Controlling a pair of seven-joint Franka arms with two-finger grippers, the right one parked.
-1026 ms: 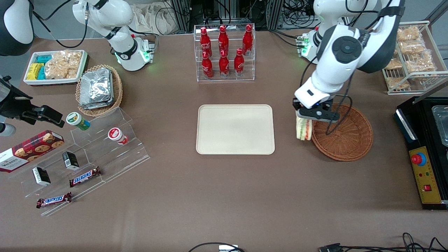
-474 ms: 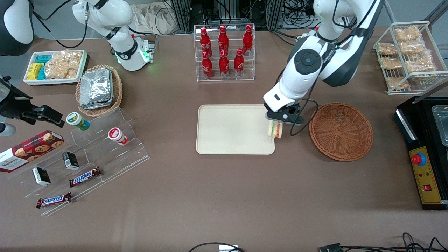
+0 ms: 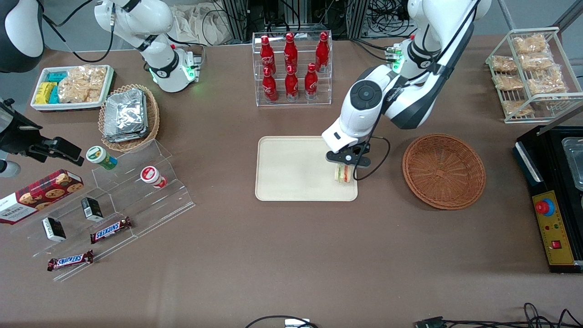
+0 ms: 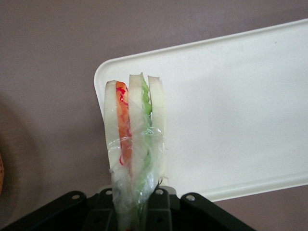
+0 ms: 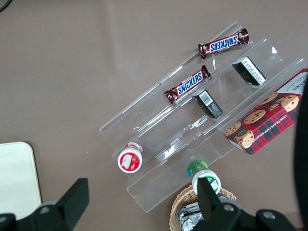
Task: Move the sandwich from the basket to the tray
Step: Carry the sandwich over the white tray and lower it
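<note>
My left gripper [image 3: 345,165] is shut on the clear-wrapped sandwich [image 3: 344,173] and holds it over the end of the cream-beige tray [image 3: 291,168] that lies toward the basket. In the left wrist view the sandwich [image 4: 135,139] stands on edge between the jaws [image 4: 137,211], with orange and green filling showing, over the tray's rounded corner [image 4: 216,110]. Whether it touches the tray I cannot tell. The round reddish-brown wicker basket [image 3: 444,171] stands beside the tray toward the working arm's end, with nothing in it.
A clear rack of red bottles [image 3: 291,68] stands farther from the camera than the tray. A tan basket of foil packets [image 3: 127,116], a white snack tray [image 3: 70,86] and a clear stepped stand with snacks [image 3: 114,200] lie toward the parked arm's end. A black machine [image 3: 553,196] stands beside the basket.
My left gripper has carried the sandwich from the basket's rim sideways to above the tray's near end. The basket has stayed where it was.
</note>
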